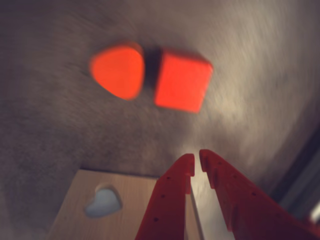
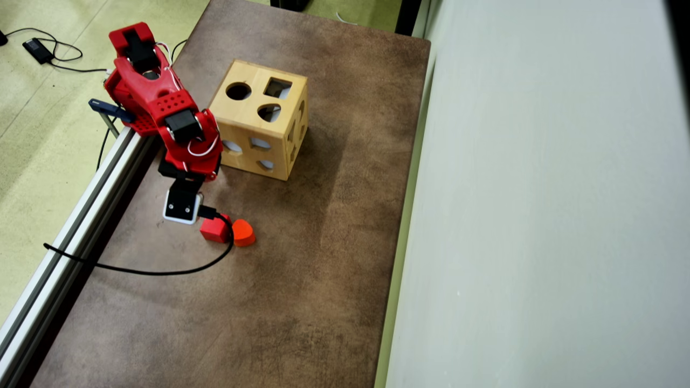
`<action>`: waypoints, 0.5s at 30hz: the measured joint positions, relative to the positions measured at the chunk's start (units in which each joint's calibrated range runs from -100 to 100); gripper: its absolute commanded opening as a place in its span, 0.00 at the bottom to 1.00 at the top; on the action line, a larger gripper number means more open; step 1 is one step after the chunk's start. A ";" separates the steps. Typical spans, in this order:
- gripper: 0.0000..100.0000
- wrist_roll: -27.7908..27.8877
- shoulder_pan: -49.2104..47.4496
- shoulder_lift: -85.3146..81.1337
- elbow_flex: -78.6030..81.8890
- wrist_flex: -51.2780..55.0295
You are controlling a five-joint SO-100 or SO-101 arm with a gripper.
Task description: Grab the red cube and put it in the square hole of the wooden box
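Note:
The red cube [image 1: 182,81] lies on the brown table, close to an orange heart-shaped block [image 1: 119,70] at its side. In the wrist view my red gripper [image 1: 196,159] hangs above the table short of the cube, its jaws nearly touching and holding nothing. The wooden box [image 1: 140,200] shows at the lower left with a heart-shaped cut-out. From overhead, the red cube [image 2: 214,229] sits just beyond the white wrist camera, and the arm hides the fingers. The wooden box [image 2: 242,116] stands to the right of the arm, with the square hole [image 2: 277,87] on its top face beside a round hole.
A black cable [image 2: 161,269] curves over the table past the blocks. A metal rail [image 2: 81,215] runs along the table's left edge and a pale wall [image 2: 539,215] bounds the right. The orange heart block [image 2: 243,233] lies right of the cube.

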 measured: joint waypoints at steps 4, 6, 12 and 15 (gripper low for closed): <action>0.03 5.32 -0.29 0.08 0.00 -2.02; 0.03 8.69 -0.79 0.08 0.00 -2.26; 0.03 19.15 -1.08 0.08 0.00 -2.26; 0.03 21.88 -1.08 0.08 0.00 -2.26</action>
